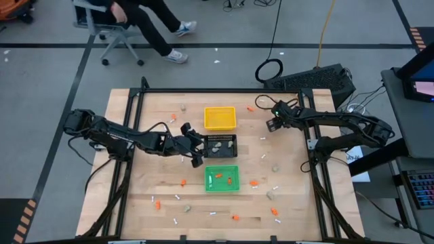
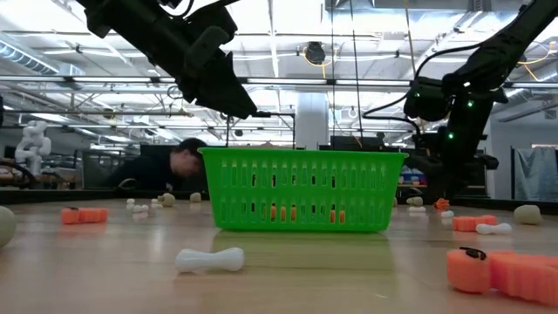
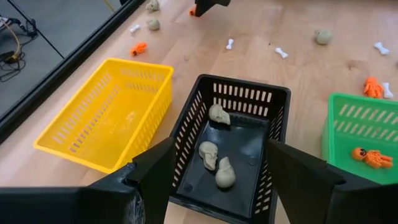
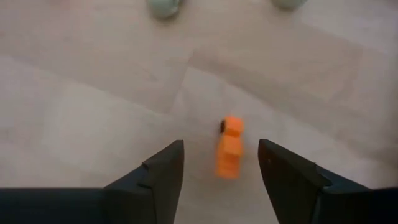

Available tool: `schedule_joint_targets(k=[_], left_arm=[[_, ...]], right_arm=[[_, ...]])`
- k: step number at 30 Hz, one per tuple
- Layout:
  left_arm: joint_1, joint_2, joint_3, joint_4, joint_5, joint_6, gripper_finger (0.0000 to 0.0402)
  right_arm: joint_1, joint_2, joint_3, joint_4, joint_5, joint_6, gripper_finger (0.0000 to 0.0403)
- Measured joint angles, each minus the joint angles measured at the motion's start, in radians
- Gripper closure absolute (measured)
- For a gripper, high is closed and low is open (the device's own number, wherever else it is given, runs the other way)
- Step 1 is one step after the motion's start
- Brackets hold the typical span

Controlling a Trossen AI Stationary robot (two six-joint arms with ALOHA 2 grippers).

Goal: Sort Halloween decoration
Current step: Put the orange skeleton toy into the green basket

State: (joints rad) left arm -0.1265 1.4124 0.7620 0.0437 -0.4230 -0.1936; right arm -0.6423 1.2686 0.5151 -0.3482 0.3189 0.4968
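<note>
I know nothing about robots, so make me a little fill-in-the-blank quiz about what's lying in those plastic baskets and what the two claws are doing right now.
1. The black plastic basket holds ____ beige-grey skull-shaped lumps.
2. The yellow plastic basket beside it has ____ pieces inside.
3. The left gripper hovers, fingers open, above the ____ basket.
4. The right gripper, open, has a small ____ figure lying on the wooden table between its fingers.

Missing words: three; no; black; orange

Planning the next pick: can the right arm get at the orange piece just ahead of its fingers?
Probably yes: the right gripper is open, with the orange piece lying alone on bare table between its fingers.
</note>
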Motion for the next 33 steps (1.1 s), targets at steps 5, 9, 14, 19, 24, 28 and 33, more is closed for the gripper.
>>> schedule_joint_targets(k=[5,9,14,19,24,28,33], left_arm=[[0.0,0.0,0.0,0.0,0.0,0.0,0.0153],[0.0,0.0,0.0,0.0,0.0,0.0,0.0153],[0.0,0.0,0.0,0.0,0.0,0.0,0.0153],[0.0,0.0,0.0,0.0,0.0,0.0,0.0153],[0.0,0.0,0.0,0.0,0.0,0.0,0.0153],[0.0,0.0,0.0,-0.001,0.0,0.0,0.0153],[0.0,0.0,0.0,-0.002,0.0,0.0,0.0153]], right_arm=[[-0.001,0.0,-0.006,0.003,0.025,-0.002,0.0226],[-0.001,0.0,-0.006,0.003,0.021,-0.002,0.0243],[-0.001,0.01,-0.006,-0.002,-0.009,0.02,0.0269],[0.0,0.047,-0.005,0.013,-0.01,0.017,0.0291],[0.0,0.054,-0.005,0.032,-0.01,-0.008,0.0314],[0.0,0.054,-0.005,0.032,-0.011,-0.013,0.0339],[0.0,0.054,-0.005,0.032,-0.01,-0.023,0.0371]])
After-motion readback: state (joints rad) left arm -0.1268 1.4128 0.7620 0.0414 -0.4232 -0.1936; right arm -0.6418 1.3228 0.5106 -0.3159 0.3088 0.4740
